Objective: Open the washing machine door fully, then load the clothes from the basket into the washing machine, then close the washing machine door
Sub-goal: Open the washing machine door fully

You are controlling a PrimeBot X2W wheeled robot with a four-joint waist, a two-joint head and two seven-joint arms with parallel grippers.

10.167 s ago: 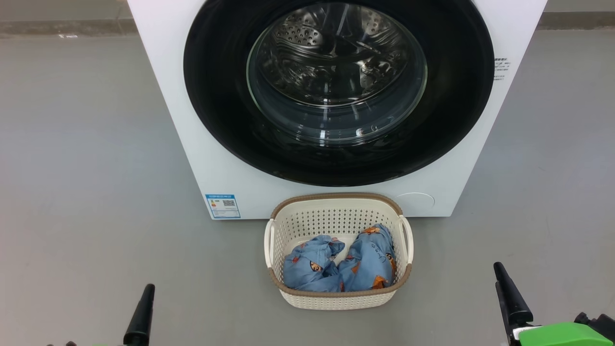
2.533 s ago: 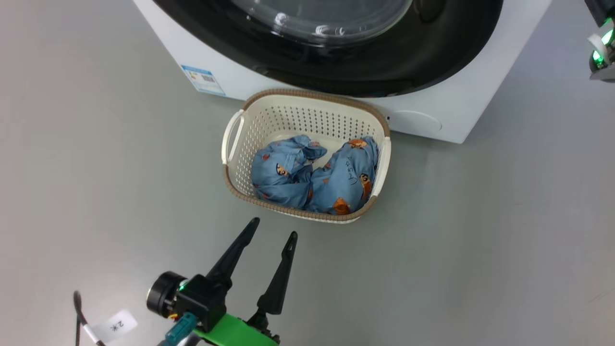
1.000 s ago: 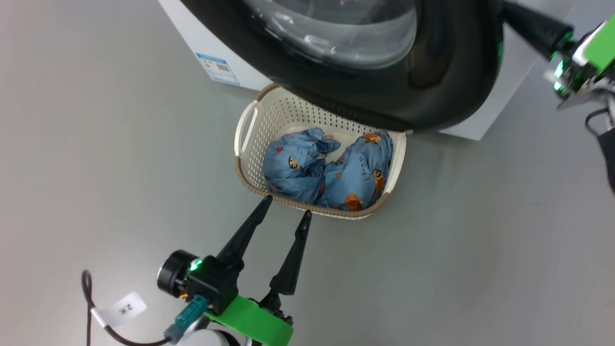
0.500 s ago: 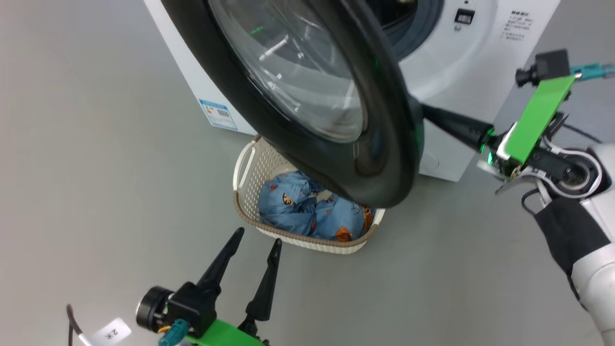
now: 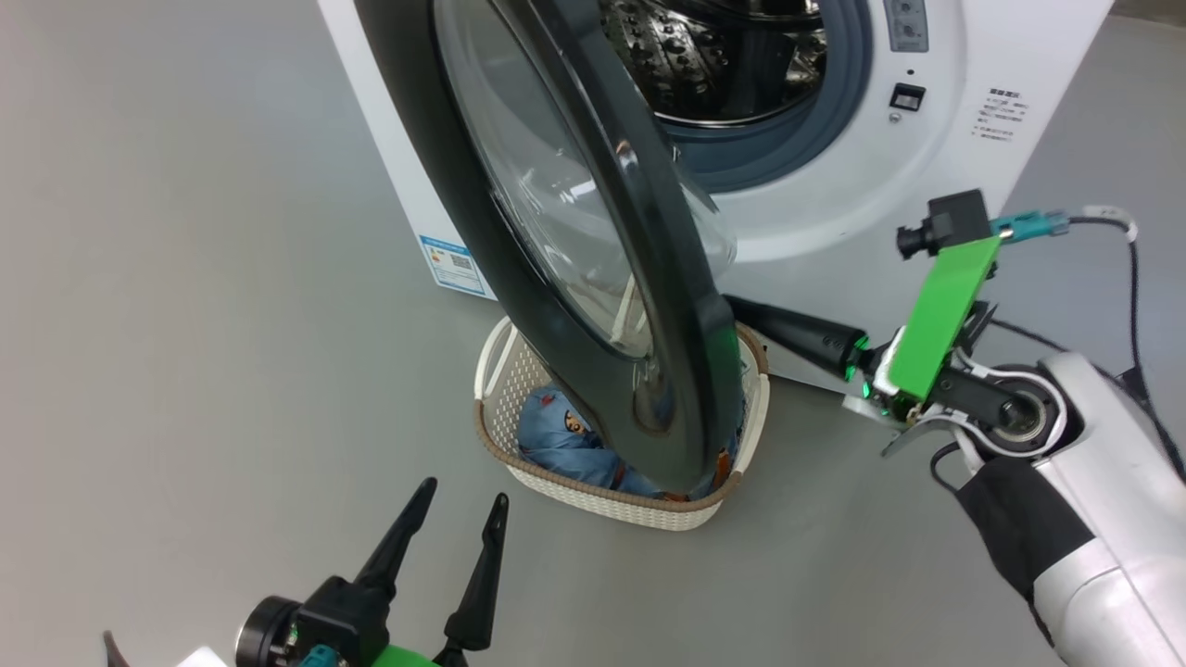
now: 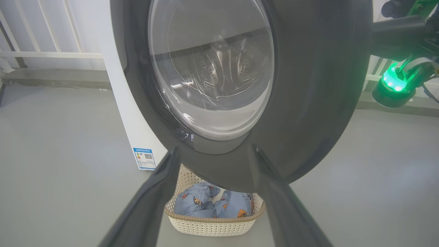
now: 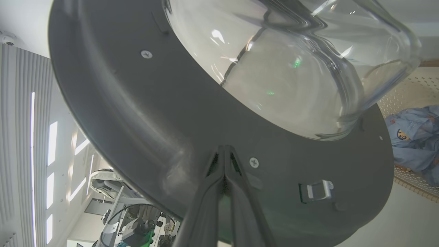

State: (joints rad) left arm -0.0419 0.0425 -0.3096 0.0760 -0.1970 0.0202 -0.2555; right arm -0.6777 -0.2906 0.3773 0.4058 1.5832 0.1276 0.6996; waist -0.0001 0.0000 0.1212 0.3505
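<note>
Right claw [image 7: 224,150] shut behind washing machine door [image 5: 556,232], now swung wider open

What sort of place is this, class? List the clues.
Probably a laundry area, perhaps a test room: a front-loading washer, a basket of clothes before it, and a plain grey floor.

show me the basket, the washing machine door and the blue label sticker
basket [image 5: 639,511], head view, on its cream front wall
washing machine door [image 6: 308,85], left wrist view, on its black rim
blue label sticker [image 5: 453,266], head view, on the sticker's middle
</note>
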